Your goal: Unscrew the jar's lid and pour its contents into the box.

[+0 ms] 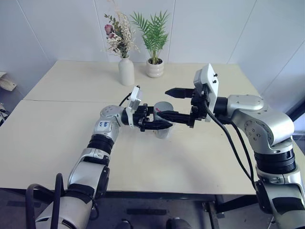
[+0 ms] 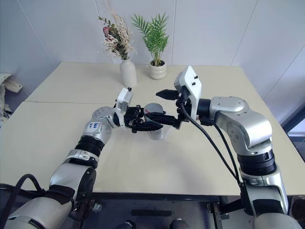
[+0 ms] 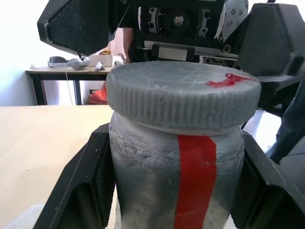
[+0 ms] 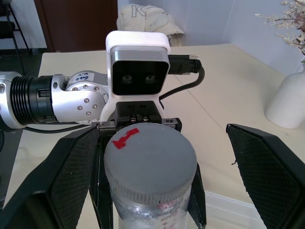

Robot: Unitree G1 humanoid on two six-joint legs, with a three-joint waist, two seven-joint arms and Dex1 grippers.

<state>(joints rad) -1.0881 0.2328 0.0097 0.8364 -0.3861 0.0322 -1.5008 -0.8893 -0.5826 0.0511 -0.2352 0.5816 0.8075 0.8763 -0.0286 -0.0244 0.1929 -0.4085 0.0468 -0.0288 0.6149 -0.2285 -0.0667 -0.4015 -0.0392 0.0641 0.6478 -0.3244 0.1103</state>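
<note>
Gripped around its body by the left gripper (image 1: 159,125), the jar (image 3: 176,176) sits upright above the table (image 1: 62,119) with the lid (image 3: 183,98) on, while in the right wrist view the right gripper (image 4: 147,176) straddles the lid, spread wide and clear of it.

A lab-like room: bare white walls (image 1: 57,28), plain beige table (image 1: 57,143), decorative vase (image 1: 126,70) and potted plant (image 1: 155,67).

jar (image 3: 162,191): clear, red strip | lid (image 3: 183,100): grey, red mark
</note>
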